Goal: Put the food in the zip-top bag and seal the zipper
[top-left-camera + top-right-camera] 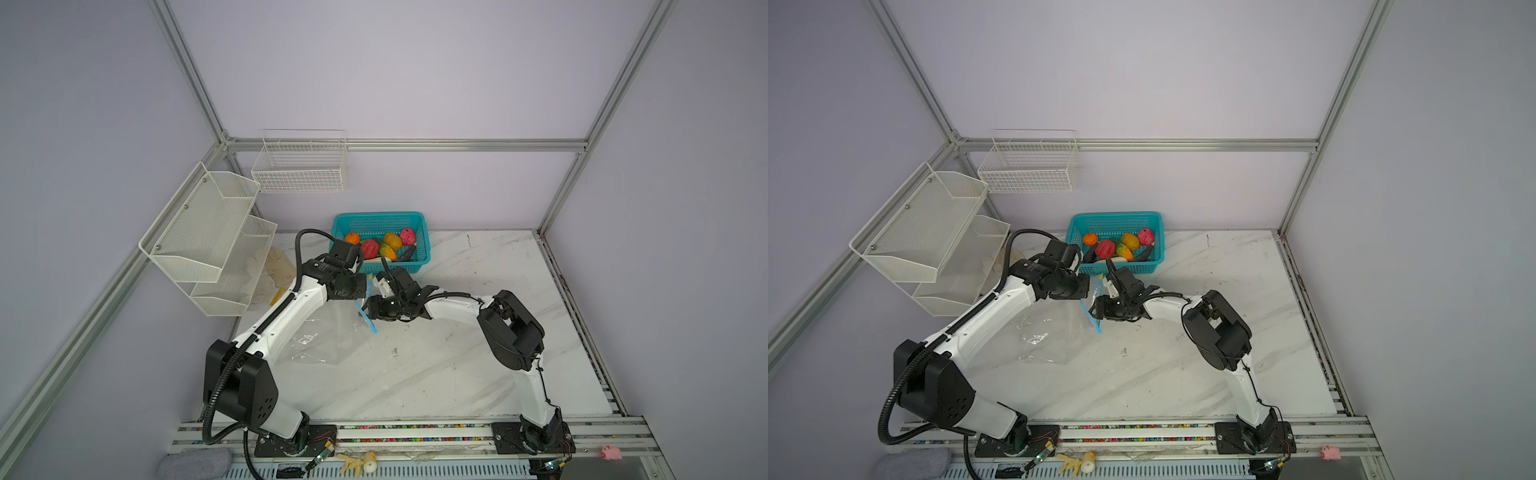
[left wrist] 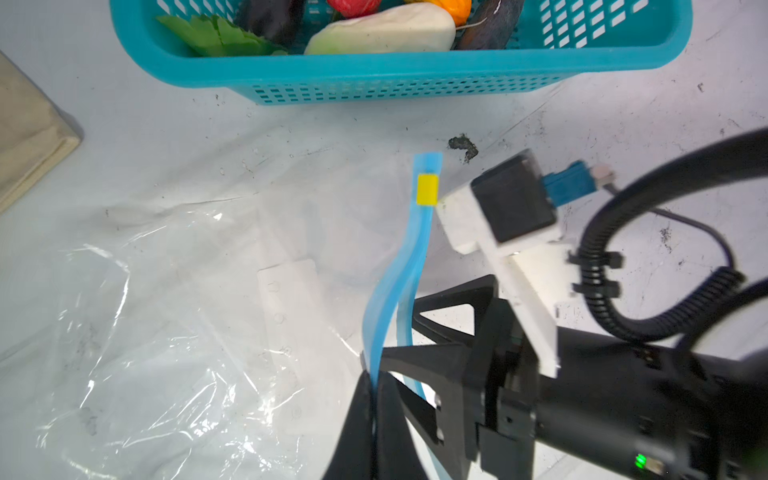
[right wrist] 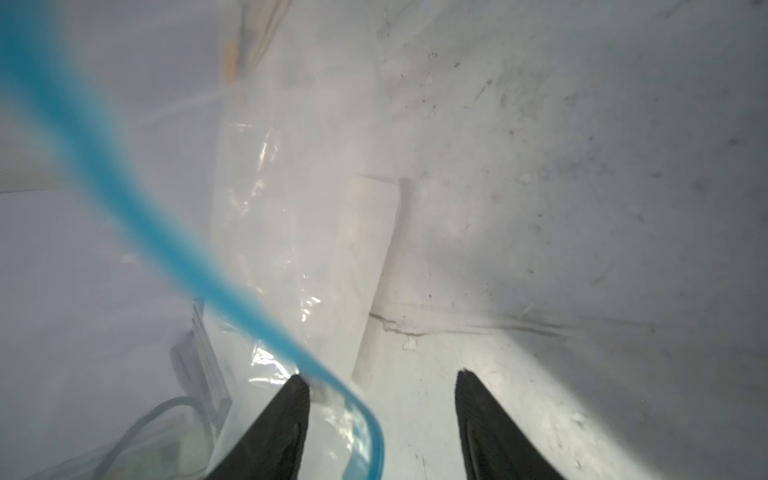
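The food (image 1: 369, 248) lies in the teal basket (image 1: 380, 217) at the back of the table: orange, red, yellow-orange, pink, white and dark pieces, seen in both top views (image 1: 1104, 248). The left wrist view shows the white piece (image 2: 382, 35) and a green leaf (image 2: 216, 37). The clear zip-top bag (image 1: 324, 336) lies crumpled in front of the basket. Its light-blue zipper (image 2: 409, 257) rises off the table, yellow slider (image 2: 427, 190) at the far end. My left gripper (image 2: 376, 376) is shut on one strip of the zipper. My right gripper (image 3: 382, 376) is open, with the zipper (image 3: 166, 249) draped over one finger.
White mesh shelves (image 1: 208, 237) hang on the left wall and a wire basket (image 1: 299, 166) on the back wall. A beige cloth (image 1: 274, 270) lies by the shelves. On the front rail sit pale toy bits (image 1: 357, 461), a pink toy (image 1: 611, 452) and a grey cloth (image 1: 195, 465).
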